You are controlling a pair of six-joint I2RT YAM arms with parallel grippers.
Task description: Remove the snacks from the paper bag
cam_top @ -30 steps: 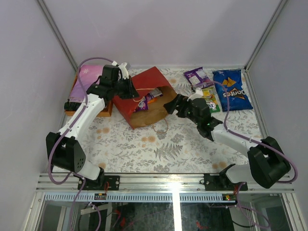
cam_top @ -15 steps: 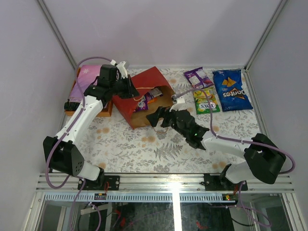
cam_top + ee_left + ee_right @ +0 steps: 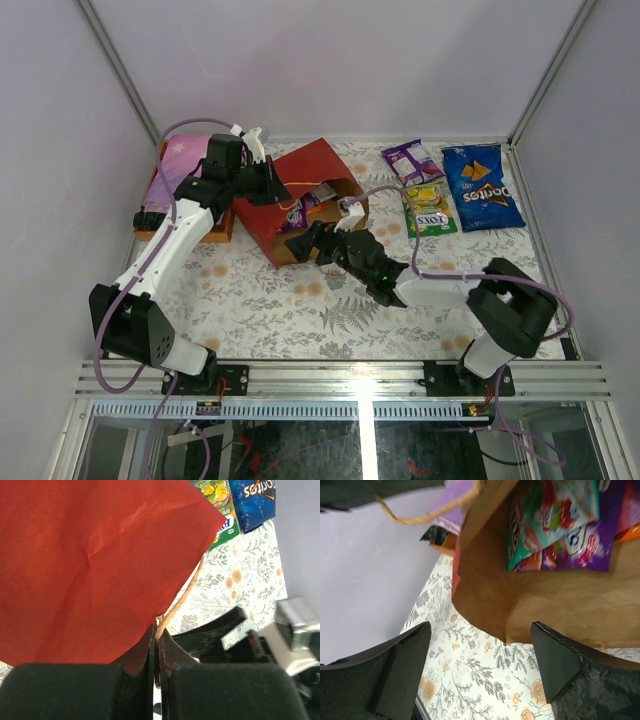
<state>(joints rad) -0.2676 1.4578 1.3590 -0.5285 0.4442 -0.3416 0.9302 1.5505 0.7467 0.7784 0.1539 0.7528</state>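
reading outward from the arm bases, i first meet the right gripper (image 3: 310, 243), stretched low across the flowered table (image 3: 330, 315) to the open mouth of the paper bag (image 3: 305, 170). its jaws stand wide apart with nothing between them. in the right wrist view the two black fingers (image 3: 402, 672) frame the bag's brown lower lip, but i cannot tell whether they touch the paper.

past that lip, inside the bag, a teal packet (image 3: 547, 515) lies over a purple packet (image 3: 580, 550). a sliver of an orange packet (image 3: 631, 532) is cut off by the frame edge. how many more sit deeper i cannot make out.

the bag lies on its side, red outside up, mouth toward the right arm. the left gripper (image 3: 272, 186) is at its upper rim, jaws pressed together on a string handle (image 3: 182, 597) that comes out between them. red paper fills most of the left wrist view, so the bag's inside is hidden there.

left of the bag, partly behind the left arm, lies a pink-purple cloth (image 3: 182, 158).

farthest right, well apart from the bag, three snacks lie on the table: a green-yellow packet (image 3: 428, 210), a far purple packet (image 3: 408, 158) and a blue chip bag (image 3: 482, 187).
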